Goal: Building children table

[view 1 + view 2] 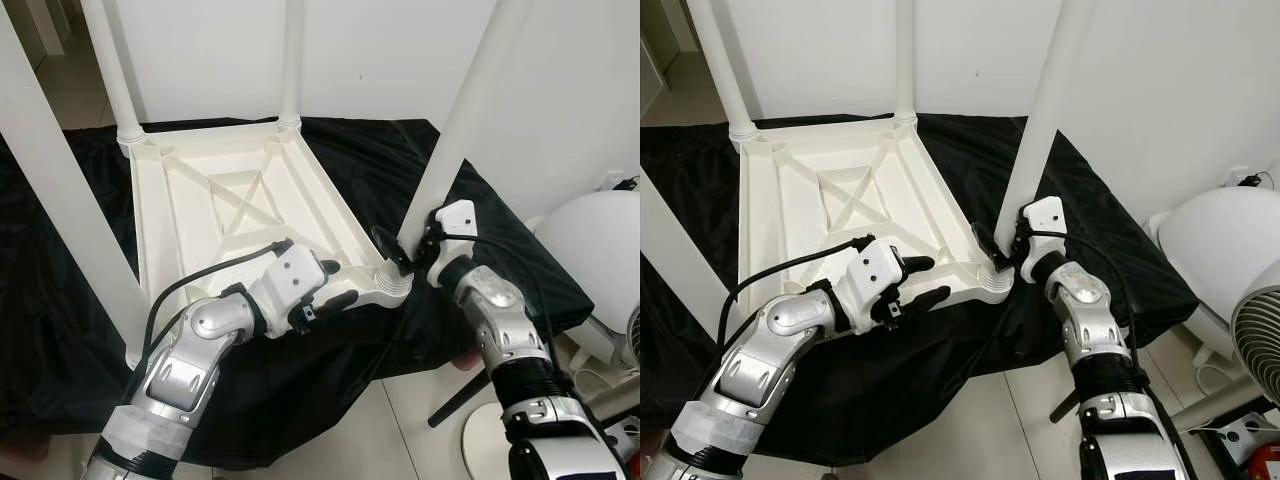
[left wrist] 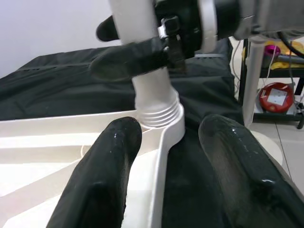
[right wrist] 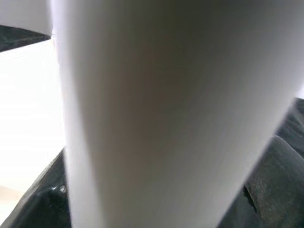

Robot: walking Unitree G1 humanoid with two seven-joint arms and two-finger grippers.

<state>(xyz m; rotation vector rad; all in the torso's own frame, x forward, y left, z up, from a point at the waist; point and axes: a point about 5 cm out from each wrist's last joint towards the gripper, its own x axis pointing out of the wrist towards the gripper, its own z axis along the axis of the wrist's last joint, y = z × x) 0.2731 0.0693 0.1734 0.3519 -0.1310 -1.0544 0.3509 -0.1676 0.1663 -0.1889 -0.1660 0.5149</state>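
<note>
A white plastic children's table lies upside down on a black cloth. Three legs stand in its corners: the far left, the far right and the near left. At the near right corner a fourth leg stands in its threaded socket. My right gripper is shut on this leg just above the socket. My left gripper is open; its fingers sit astride the table's near rim beside that corner.
A white rounded appliance and a fan stand close on the right. A white wall rises behind the table. Pale tiled floor runs along the cloth's near edge. A red object sits on a low shelf beyond.
</note>
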